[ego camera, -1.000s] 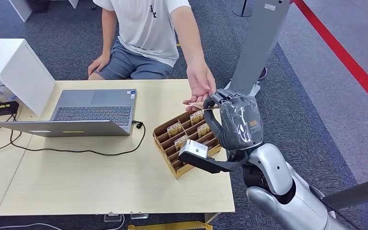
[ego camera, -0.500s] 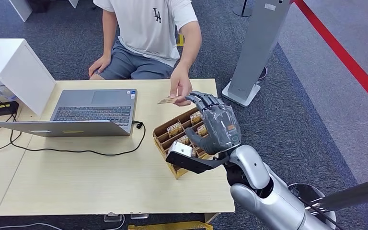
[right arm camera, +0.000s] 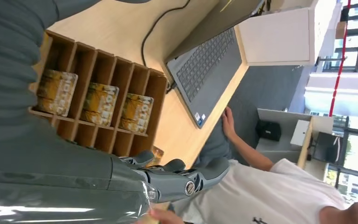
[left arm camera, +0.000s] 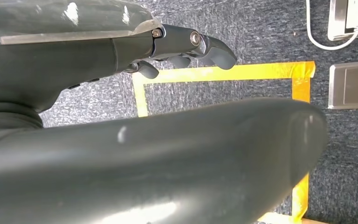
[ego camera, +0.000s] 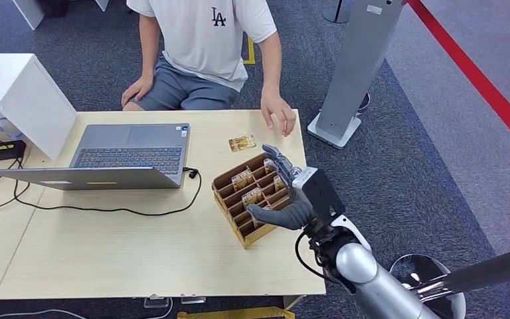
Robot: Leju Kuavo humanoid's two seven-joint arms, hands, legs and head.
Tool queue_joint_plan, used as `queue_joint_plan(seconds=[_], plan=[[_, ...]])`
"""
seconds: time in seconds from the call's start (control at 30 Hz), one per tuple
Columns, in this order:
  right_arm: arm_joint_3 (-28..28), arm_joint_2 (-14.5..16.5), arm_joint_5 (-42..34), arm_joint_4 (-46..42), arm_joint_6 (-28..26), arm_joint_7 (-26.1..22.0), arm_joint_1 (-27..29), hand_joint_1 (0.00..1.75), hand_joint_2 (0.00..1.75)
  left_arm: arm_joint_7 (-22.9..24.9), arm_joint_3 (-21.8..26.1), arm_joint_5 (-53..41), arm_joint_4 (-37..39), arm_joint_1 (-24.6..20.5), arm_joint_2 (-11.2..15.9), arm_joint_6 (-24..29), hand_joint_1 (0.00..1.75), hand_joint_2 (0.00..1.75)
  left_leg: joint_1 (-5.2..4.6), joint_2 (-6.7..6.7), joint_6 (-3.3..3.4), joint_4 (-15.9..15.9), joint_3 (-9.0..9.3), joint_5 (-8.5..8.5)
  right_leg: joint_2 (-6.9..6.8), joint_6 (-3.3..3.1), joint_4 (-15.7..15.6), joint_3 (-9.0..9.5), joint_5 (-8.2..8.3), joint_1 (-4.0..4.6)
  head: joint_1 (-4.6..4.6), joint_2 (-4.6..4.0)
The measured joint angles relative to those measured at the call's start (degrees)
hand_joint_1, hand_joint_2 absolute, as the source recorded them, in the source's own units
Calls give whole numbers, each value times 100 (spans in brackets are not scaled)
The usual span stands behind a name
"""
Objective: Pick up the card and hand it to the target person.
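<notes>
just "la" on the person's white shirt (ego camera: 206,33), card (ego camera: 242,143) on table (ego camera: 106,246)

Card (ego camera: 242,143) lies flat on table; near person's hand (ego camera: 279,114).

Our right hand (ego camera: 285,199) was raised on its silver arm, fingers (right arm camera: 186,173) spread and holding nothing, our left hand (left arm camera: 121,70) hung low, fingers extended.

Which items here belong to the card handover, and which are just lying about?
Job:
card, flat on the table near the person's hand
wooden card rack, cards in its slots
right hand, empty, over the rack

Lying about:
laptop
black cable
white box
grey pillar
</notes>
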Motion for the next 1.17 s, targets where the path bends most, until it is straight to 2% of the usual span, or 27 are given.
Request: queue_joint_plan(seconds=[0.2,0.47,1.17], plan=[[-325,-187,-624,74,-64,-139,623,0,175,38,4,1,0,2,0,326,0,0,0,0,0,0,0,0,0,0,-1,0,0,0,-1,0],[-657,-368,-699,76,-75,-110,1066,0,175,55,4,-10,0,1,-1,516,0,0,0,0,0,0,1,0,2,0,-1,0,0,0,1,0],[-828,-449,-326,111,-16,38,1147,0,175,56,6,-6,0,-1,-18,602,0,0,0,1,0,0,1,0,2,0,-1,0,0,0,-5,0]])
